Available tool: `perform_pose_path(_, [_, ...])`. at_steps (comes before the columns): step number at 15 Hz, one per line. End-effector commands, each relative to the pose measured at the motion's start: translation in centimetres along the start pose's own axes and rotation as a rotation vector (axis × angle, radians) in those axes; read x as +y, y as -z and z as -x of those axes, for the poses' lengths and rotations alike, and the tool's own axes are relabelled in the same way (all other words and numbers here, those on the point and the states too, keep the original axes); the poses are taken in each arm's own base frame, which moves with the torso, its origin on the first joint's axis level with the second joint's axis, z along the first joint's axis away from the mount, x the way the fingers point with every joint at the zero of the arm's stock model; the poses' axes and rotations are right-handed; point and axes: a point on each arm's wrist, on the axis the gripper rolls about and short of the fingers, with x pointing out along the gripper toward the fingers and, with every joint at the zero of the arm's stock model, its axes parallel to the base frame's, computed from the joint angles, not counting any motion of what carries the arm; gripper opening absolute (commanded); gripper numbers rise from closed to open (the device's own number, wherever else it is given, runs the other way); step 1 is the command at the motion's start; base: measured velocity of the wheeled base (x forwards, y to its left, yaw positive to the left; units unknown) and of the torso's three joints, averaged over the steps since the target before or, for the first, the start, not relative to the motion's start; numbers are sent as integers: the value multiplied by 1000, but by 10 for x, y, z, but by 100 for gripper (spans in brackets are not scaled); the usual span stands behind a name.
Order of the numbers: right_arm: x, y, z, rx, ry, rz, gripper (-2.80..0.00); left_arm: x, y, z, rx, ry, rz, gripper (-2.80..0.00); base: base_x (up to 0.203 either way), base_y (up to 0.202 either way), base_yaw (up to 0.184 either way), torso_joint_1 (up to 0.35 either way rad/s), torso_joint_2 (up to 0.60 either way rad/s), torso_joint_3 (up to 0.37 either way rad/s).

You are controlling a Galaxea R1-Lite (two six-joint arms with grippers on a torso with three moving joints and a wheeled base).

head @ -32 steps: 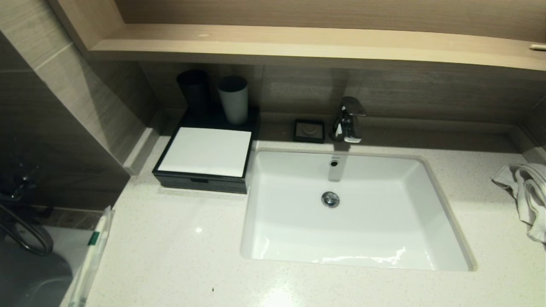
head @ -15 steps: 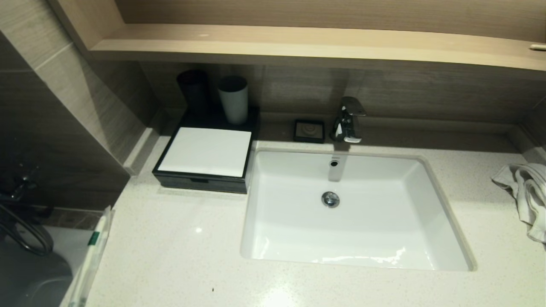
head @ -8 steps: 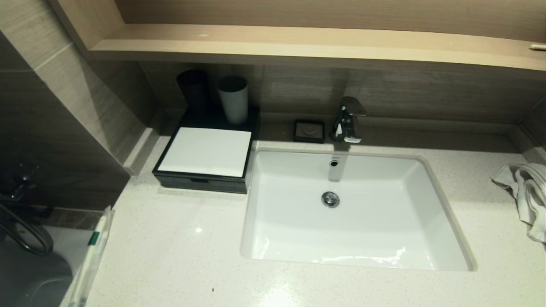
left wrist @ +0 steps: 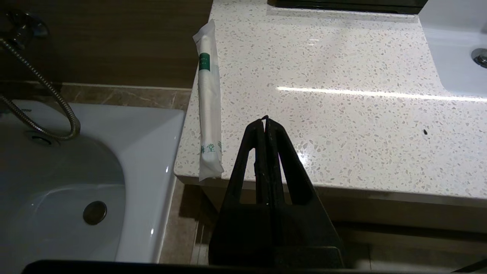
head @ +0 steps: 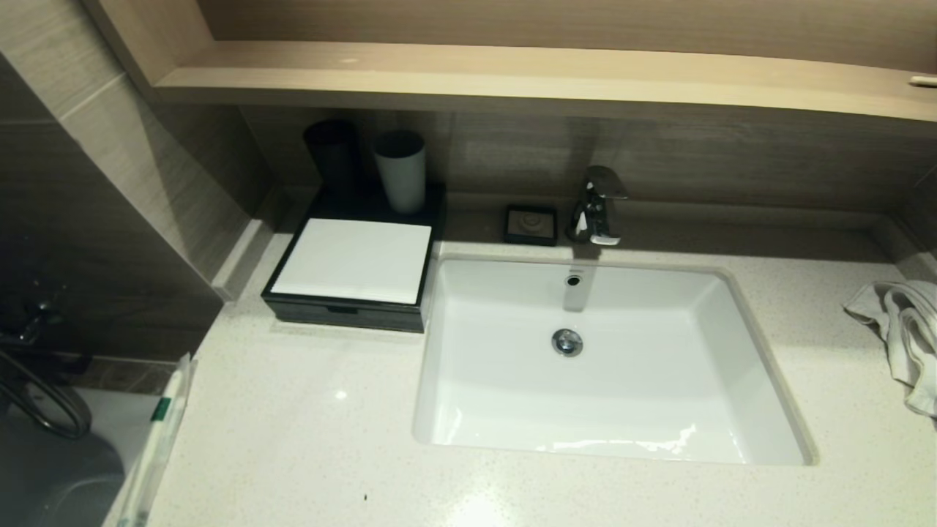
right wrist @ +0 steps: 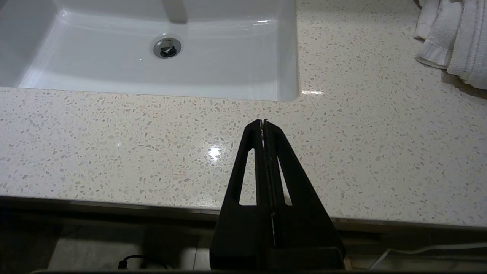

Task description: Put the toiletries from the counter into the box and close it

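A black box with a flat white lid (head: 353, 260) stands closed at the back left of the counter, beside the sink. A long white wrapped toiletry with green print (head: 159, 432) lies along the counter's left edge; it also shows in the left wrist view (left wrist: 208, 102). My left gripper (left wrist: 265, 120) is shut and empty, just off the counter's front edge, to the right of the packet. My right gripper (right wrist: 263, 122) is shut and empty over the front of the counter, before the sink's right corner. Neither gripper shows in the head view.
A white sink (head: 772, 380) fills the counter's middle, with a chrome tap (head: 596, 205) behind it. A black cup (head: 333, 155) and a white cup (head: 401, 170) stand behind the box. A small black dish (head: 531, 223) sits by the tap. A white towel (head: 904, 329) lies at the right edge.
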Motion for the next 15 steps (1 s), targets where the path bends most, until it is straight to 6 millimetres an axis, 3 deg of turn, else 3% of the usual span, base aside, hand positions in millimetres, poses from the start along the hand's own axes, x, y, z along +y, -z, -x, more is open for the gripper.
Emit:
perform_pose_path(1, [0, 0, 0, 0, 0, 0, -280, 0, 0, 0, 0, 0, -14, -280, 0, 0, 0, 0, 0, 0])
perform_pose_path(15, [0, 0, 0, 0, 0, 0, -280, 0, 0, 0, -2, 3, -1, -280, 0, 0, 0, 0, 0, 0])
